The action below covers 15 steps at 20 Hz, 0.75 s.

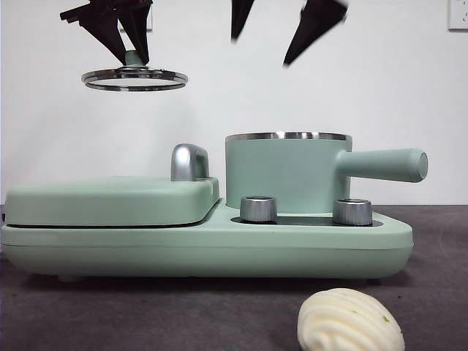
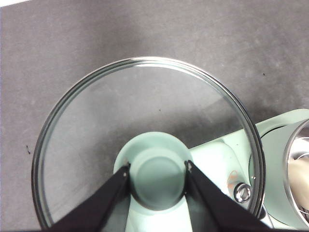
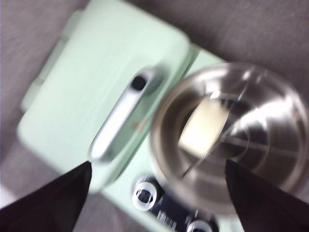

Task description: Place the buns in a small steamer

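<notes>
Sitting inside the mint-green cylindrical steamer pot with steel rim (image 1: 285,175), centre-right of the front frame, is the smooth cream-white block bun (image 3: 203,126). Ridged shell-shaped cream bun with green flecks (image 1: 349,322) lies on the dark tabletop (image 1: 146,314) at lower right, in front of the mint-green cooker base (image 1: 205,248). Left gripper (image 2: 158,170) clamps the green knob (image 2: 158,176) of the round glass lid (image 1: 134,78), upper left. Right gripper (image 3: 157,169) hangs above the pot, jaws spread, holding nothing.
</notes>
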Motion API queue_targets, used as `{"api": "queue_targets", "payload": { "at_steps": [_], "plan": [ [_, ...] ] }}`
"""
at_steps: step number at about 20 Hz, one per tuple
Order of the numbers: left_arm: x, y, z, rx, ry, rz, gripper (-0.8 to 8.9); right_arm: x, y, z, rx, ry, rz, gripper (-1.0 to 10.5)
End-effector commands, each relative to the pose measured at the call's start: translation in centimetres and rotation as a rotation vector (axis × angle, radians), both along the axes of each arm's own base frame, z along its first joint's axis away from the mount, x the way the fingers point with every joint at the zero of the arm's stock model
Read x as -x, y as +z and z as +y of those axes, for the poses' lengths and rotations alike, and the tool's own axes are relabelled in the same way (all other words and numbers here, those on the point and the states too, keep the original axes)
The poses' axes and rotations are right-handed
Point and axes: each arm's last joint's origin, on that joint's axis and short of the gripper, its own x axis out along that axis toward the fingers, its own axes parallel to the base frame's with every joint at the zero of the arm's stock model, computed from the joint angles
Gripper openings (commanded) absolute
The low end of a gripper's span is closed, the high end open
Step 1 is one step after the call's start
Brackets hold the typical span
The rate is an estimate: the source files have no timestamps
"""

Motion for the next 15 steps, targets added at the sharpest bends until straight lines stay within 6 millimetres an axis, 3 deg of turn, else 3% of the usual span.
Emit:
{"api": "queue_targets", "payload": {
  "at_steps": [1, 5, 9, 12, 15],
  "plan": [
    [0.2, 0.9, -0.1, 0.025, -0.003, -0.045, 0.79, 3.8, -0.2, -1.4, 0.049, -0.003, 0.094, 5.0],
    [0.3, 0.9, -0.2, 0.027, -0.006, -0.044, 0.79, 9.8, -1.4, -4.1, 0.093, 0.019, 0.125, 5.1],
    [0.3, 0.9, -0.3, 0.027, -0.008, -0.044, 0.79, 14.7, -3.9, -6.4, 0.145, 0.067, 0.15, 5.1],
    [0.3, 0.9, -0.3, 0.026, -0.009, -0.042, 0.79, 17.2, -6.6, -7.5, 0.186, 0.068, 0.21, 5.1],
    [0.3, 0.9, -0.3, 0.026, -0.009, -0.041, 0.79, 17.8, -10.0, -6.9, 0.183, 0.041, 0.191, 5.1]
  ]
}}
